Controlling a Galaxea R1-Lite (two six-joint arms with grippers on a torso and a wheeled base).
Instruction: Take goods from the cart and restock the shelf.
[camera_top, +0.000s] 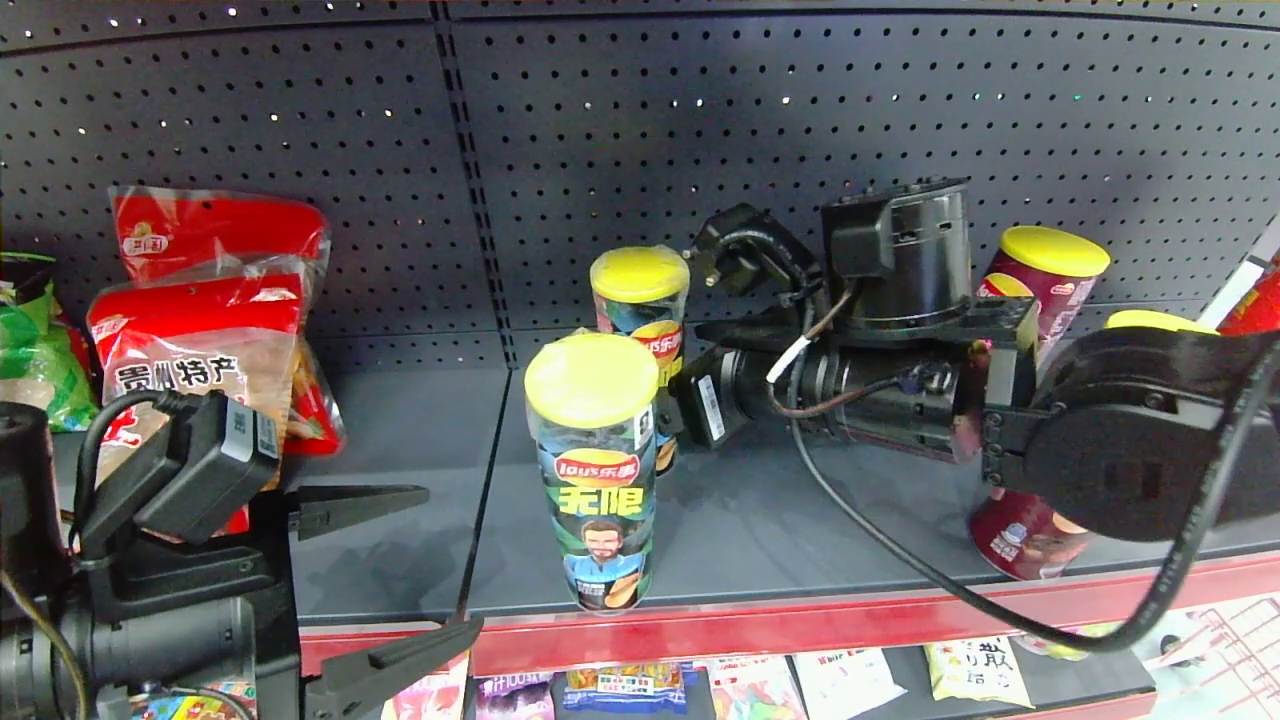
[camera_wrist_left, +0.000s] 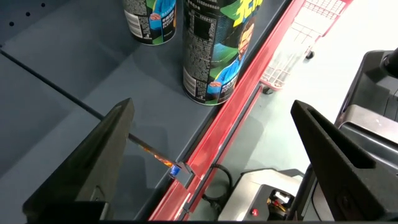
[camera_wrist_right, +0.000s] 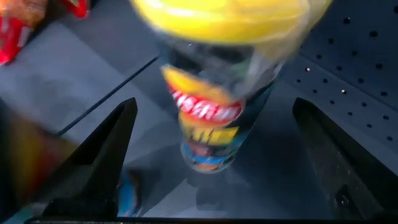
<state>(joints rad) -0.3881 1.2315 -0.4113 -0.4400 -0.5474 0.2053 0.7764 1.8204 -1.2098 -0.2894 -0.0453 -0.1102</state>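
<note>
Two blue-green chip cans with yellow lids stand upright on the grey shelf (camera_top: 400, 440). The front can (camera_top: 592, 470) (camera_wrist_left: 214, 50) is near the red shelf edge (camera_top: 800, 620); the rear can (camera_top: 640, 320) (camera_wrist_left: 149, 18) (camera_wrist_right: 217, 93) stands behind it. My right arm stretches in from the right, its wrist camera (camera_top: 708, 402) level with the rear can. My right gripper (camera_wrist_right: 214, 106) is open, and the rear can stands between and just beyond its fingers, untouched. At the lower left, over the shelf's front edge, my left gripper (camera_top: 455, 560) (camera_wrist_left: 212, 107) is open and holds nothing.
Red snack bags (camera_top: 200, 330) and a green bag (camera_top: 30, 350) stand at the shelf's left. Maroon cans with yellow lids (camera_top: 1045, 280) (camera_top: 1020, 535) are at the right, behind and under my right arm. A pegboard wall (camera_top: 700, 120) backs the shelf. A red wire cart (camera_wrist_left: 298, 37) stands on the floor.
</note>
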